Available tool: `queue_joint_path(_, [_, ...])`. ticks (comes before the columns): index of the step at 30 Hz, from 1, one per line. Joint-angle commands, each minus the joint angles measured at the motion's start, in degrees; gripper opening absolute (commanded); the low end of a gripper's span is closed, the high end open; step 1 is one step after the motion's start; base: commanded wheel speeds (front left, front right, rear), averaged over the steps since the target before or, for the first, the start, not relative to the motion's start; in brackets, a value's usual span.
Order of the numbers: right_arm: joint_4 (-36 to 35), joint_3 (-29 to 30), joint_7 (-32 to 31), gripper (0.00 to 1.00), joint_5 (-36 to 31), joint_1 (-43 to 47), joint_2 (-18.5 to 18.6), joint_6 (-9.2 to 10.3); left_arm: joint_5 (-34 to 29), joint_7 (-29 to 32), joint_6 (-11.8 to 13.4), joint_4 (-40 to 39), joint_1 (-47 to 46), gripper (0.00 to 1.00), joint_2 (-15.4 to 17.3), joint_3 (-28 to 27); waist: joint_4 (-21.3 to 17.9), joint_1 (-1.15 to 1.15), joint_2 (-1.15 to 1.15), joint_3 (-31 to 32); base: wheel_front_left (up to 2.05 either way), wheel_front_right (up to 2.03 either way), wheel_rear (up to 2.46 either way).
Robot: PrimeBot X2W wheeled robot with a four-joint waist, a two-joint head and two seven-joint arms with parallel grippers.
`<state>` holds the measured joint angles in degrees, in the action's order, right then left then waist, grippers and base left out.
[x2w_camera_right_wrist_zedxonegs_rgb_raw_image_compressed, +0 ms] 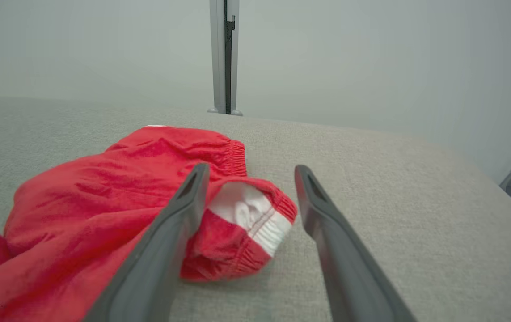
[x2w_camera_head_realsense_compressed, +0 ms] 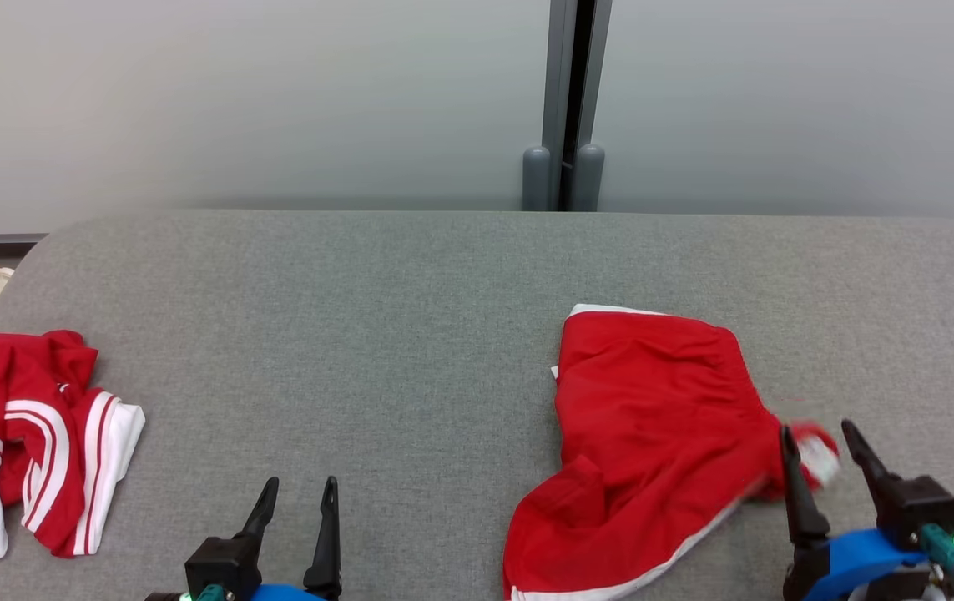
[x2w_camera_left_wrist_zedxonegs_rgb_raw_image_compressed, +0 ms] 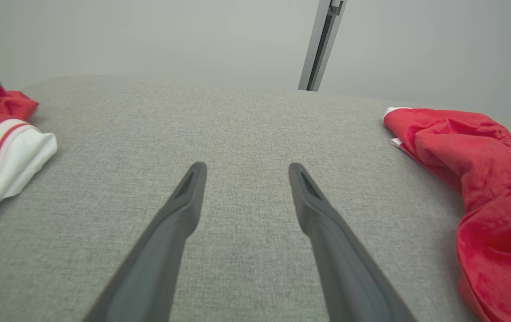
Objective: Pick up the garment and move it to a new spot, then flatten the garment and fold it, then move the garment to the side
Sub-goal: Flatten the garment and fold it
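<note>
The red garment [x2w_camera_head_realsense_compressed: 652, 409], white-trimmed and rumpled, lies at the table's [x2w_camera_head_realsense_compressed: 410, 334] right, its turned-out waistband corner between the spread, empty fingers of the right gripper [x2w_camera_head_realsense_compressed: 817, 430], one apparently touching cloth, while the left gripper [x2w_camera_head_realsense_compressed: 300, 482] hovers released, both pointing forward and low.

The red shorts [x2w_camera_head_realsense_compressed: 652, 417] lie on the right half of the grey cloth-covered table [x2w_camera_head_realsense_compressed: 410, 292], spread out loosely but rumpled, unfolded. The gathered elastic waistband [x2w_camera_right_wrist_zedxonegs_rgb_raw_image_compressed: 236, 154] runs along their right side. The near corner of the waistband is curled up off the cloth, baring its white inner face [x2w_camera_right_wrist_zedxonegs_rgb_raw_image_compressed: 251, 214]. A white-trimmed hem [x2w_camera_head_realsense_compressed: 677, 547] slants across the near side, and a thin white edge [x2w_camera_head_realsense_compressed: 610, 310] shows at the far corner. A soft fold bulges low on the left part.
</note>
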<state>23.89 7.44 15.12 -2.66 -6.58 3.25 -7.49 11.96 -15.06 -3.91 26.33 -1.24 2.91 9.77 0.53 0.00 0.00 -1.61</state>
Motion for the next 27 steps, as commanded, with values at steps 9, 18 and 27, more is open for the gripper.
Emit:
queue_joint_path(9, [2.9,1.4,0.1,1.00,-1.1,3.3,-0.3,0.00,0.0,-0.2,0.0,-0.6,1.7,1.00,0.0,0.1,-0.2,0.00,0.00,1.4,0.00,0.00,0.00])
queue_joint_path(18, [3.4,-0.7,0.1,1.00,0.7,3.8,-0.3,0.00,2.7,-0.2,-2.9,-1.6,2.2,1.00,0.0,7.3,-0.5,0.00,0.00,1.2,0.00,0.00,0.00])
queue_joint_path(27, [3.0,-0.8,0.1,1.00,1.0,2.4,-0.3,0.00,13.0,-0.2,-3.6,1.3,-0.5,1.00,0.6,27.4,-1.6,0.00,0.00,-1.1,0.00,0.00,0.00])
